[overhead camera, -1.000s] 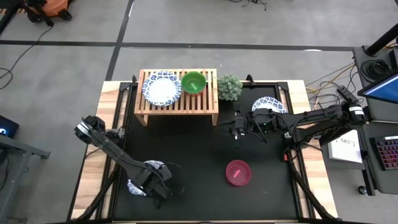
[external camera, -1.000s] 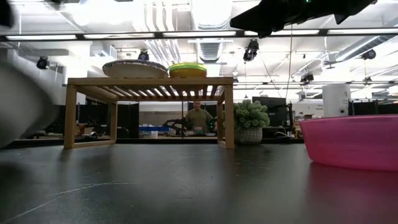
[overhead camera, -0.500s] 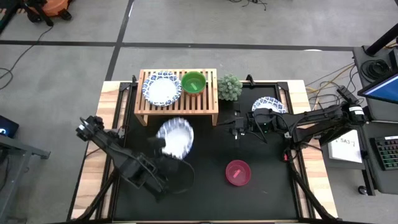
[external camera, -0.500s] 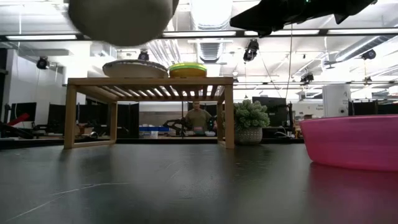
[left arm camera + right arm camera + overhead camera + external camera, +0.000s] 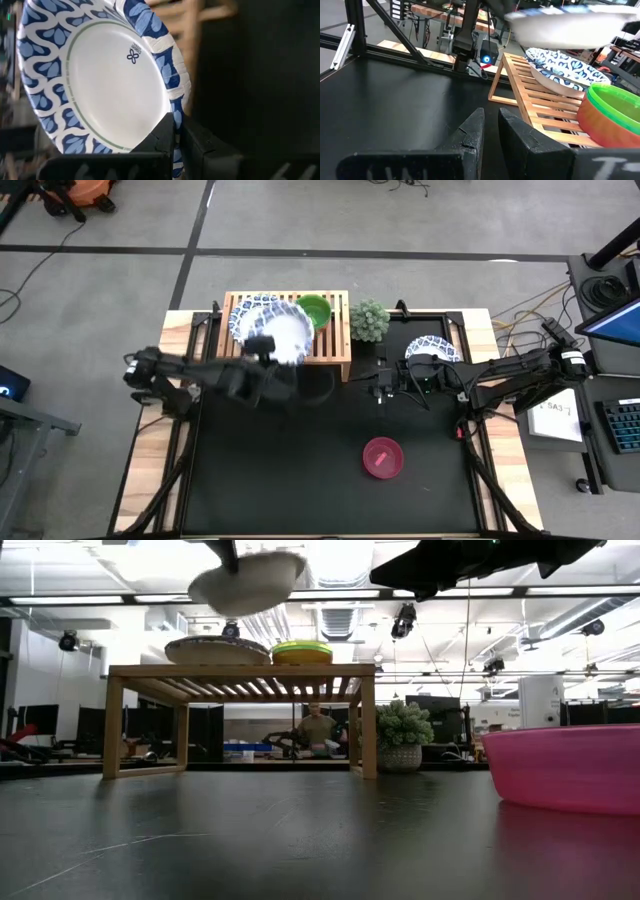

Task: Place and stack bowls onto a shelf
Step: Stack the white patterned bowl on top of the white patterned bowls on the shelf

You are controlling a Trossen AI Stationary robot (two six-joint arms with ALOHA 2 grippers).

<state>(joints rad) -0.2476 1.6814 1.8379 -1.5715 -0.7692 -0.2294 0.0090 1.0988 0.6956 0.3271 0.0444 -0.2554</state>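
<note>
My left gripper (image 5: 264,346) (image 5: 176,131) is shut on a white bowl with a blue patterned rim (image 5: 283,330) (image 5: 247,580). It holds this bowl in the air over the light-wood shelf (image 5: 325,348) (image 5: 240,670). On the shelf rest another patterned bowl (image 5: 243,315) (image 5: 565,72), partly hidden beneath the held one, and a green bowl (image 5: 313,312) stacked in a reddish one (image 5: 612,117). My right gripper (image 5: 381,387) (image 5: 491,120) waits slightly open above the mat, right of the shelf. A magenta bowl (image 5: 383,457) (image 5: 565,765) sits on the mat. My left gripper pinches the patterned bowl by its rim (image 5: 176,107), one finger (image 5: 164,132) inside the bowl and one outside. The fingers come at it from the table's near-left side. The bowl is lifted clear, opening upward and slightly tilted, above the bowl on the shelf.
A small potted plant (image 5: 369,320) stands just right of the shelf. A further patterned bowl (image 5: 437,347) lies at the far right, partly under my right arm. Open black mat (image 5: 300,450) spreads across the near half of the table.
My left gripper rose from the table's near-left part and swung toward the far edge, carrying the patterned bowl. The bowl went from low near the front edge to lifted clear above the shelf and the bowl resting there.
</note>
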